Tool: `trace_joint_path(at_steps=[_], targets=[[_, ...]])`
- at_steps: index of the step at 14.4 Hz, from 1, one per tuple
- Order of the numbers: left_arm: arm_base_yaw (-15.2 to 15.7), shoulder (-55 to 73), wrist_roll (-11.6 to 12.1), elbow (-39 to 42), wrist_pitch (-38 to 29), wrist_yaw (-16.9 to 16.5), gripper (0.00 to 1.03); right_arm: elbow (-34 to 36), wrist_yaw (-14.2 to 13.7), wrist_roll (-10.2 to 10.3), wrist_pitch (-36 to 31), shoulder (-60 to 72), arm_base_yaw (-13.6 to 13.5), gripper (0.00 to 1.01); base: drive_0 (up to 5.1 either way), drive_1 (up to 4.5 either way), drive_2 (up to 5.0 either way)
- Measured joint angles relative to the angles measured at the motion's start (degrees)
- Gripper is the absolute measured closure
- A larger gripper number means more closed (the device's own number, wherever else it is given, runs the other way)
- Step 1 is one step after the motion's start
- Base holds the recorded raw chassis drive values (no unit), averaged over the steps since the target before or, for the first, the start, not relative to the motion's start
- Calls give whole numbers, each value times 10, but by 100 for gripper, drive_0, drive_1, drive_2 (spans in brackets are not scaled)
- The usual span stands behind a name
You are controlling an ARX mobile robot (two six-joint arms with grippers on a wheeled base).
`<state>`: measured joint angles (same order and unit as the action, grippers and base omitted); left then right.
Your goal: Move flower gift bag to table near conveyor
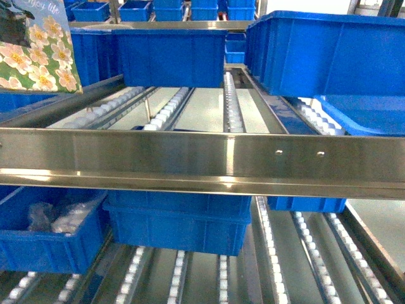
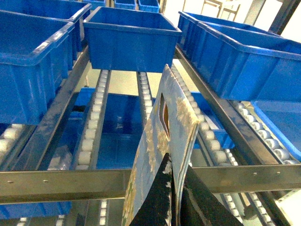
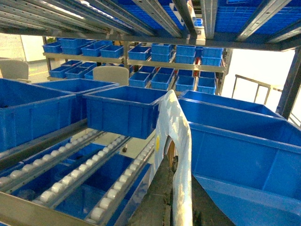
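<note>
The left gripper (image 2: pixel 175 188) pinches the upright bag (image 2: pixel 164 141) by its side edge, above the conveyor (image 2: pixel 99 108); the right gripper's state can't be told.

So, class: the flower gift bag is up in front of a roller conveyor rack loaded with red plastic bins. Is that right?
Not quite. The bins are blue, not red, as the head view shows. The rest stands: the flower gift bag is up in front of the roller conveyor rack that carries them.

Glossy plastic bins (image 1: pixel 171 57); brushed steel conveyor (image 1: pixel 202 158).
</note>
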<state>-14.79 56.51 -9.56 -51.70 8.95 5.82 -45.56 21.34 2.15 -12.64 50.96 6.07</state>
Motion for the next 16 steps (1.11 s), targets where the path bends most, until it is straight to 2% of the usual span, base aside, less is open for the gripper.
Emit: trace_joint_path(at_steps=[5, 16], targets=[[0, 0, 0, 0, 0, 0, 101, 0, 0, 0, -2, 0, 0, 99, -493, 248, 248], [0, 1, 0, 0, -1, 1, 101, 0, 0, 0, -2, -1, 0, 99, -485, 127, 348]])
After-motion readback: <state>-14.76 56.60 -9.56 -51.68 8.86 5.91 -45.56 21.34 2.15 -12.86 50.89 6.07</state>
